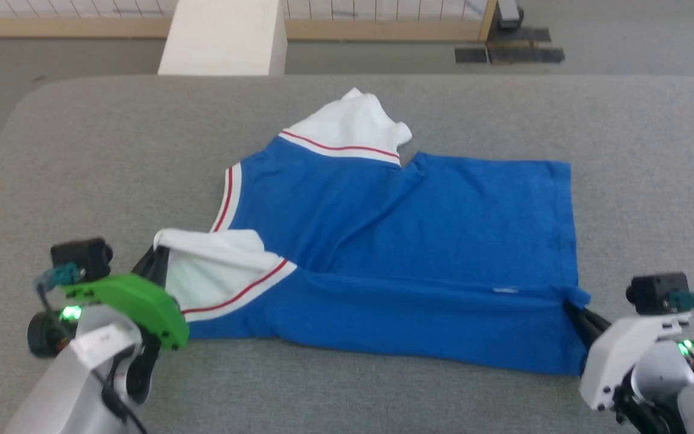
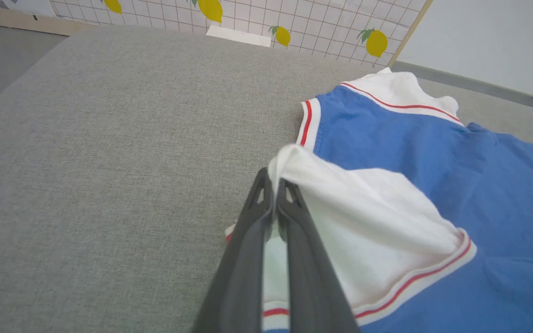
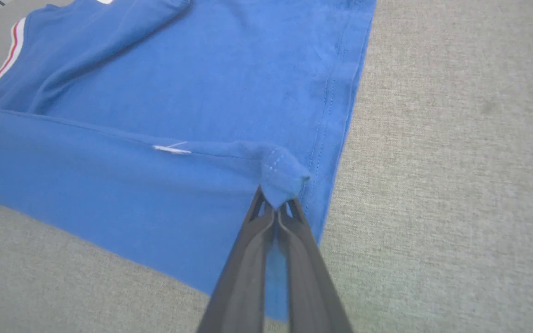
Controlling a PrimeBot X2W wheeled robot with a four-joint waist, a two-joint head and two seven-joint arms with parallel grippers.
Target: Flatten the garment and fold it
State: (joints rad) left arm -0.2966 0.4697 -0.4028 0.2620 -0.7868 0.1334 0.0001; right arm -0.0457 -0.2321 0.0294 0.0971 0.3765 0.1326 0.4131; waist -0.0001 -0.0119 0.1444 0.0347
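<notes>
My left hand (image 2: 273, 185) pinching a white sleeve (image 2: 363, 217) of the jersey (image 1: 419, 229), my right hand (image 3: 275, 206) clamping its hem corner (image 3: 281, 173), grey bench (image 1: 383, 398) beneath.

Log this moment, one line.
left claw: shut on white sleeve | right claw: shut on hem corner | garment: spread on grey table, near side creased

grey fabric table (image 1: 82, 150), grey floor (image 1: 52, 54), white block (image 1: 220, 36), gridded wall (image 2: 322, 23) with lemons
</notes>
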